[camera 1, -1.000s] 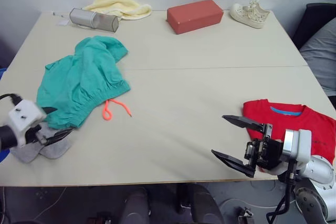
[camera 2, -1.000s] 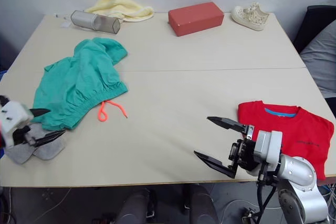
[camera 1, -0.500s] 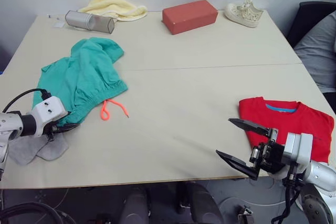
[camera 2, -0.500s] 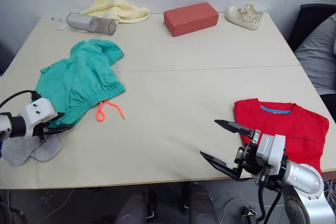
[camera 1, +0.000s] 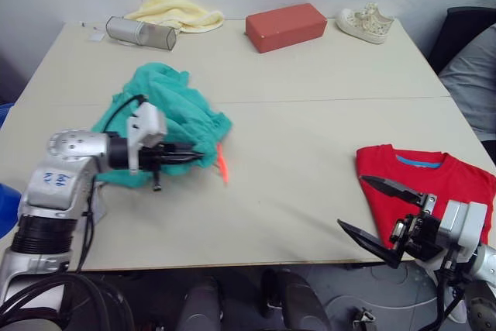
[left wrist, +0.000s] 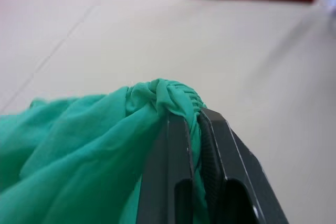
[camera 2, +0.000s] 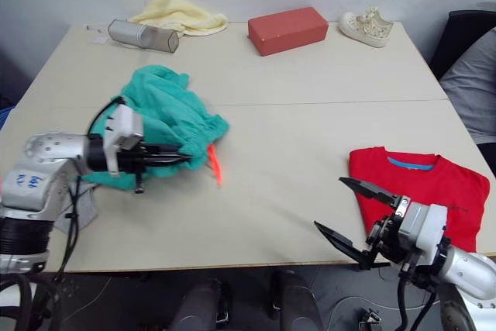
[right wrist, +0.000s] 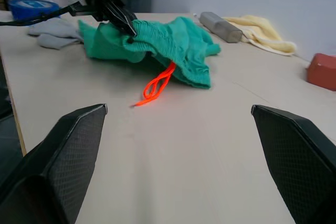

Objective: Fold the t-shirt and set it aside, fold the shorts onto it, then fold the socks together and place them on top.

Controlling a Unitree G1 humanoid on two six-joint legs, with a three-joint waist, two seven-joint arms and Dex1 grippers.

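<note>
Currently my left gripper (camera 1: 198, 157) is pinched closed on the gathered waistband of the teal green soft fabric shorts (camera 1: 174, 114), the two black fingers (left wrist: 178, 182) pressed together with a bunched fold of cloth trapped between them. The shorts sit crumpled on the left half of the pale beige table (camera 1: 310, 153), lifted at the gripped edge, and the neon orange drawstring (camera 1: 223, 167) hangs from that edge down to the tabletop. My right gripper (camera 1: 380, 211) hovers at the near right edge of the table with its fingers spread wide and nothing between them, just beside the plain bright red short-sleeved t-shirt (camera 1: 434, 187), which lies flat and folded at the right edge with its blue inner neck label (camera 1: 418, 162) showing. The small light grey knit socks (right wrist: 55, 32) lie on the table near my left arm, at the near left side; they lie flat beside the shorts, though the arm covers most of them from above. Along the far edge of the table stand a grey mesh cylinder-shaped case (camera 1: 139, 32), a pale yellow crumpled cloth (camera 1: 174, 12), a red-brown rectangular block (camera 1: 285, 26) and a cream lace-up shoe (camera 1: 364, 22), well apart from both grippers.
</note>
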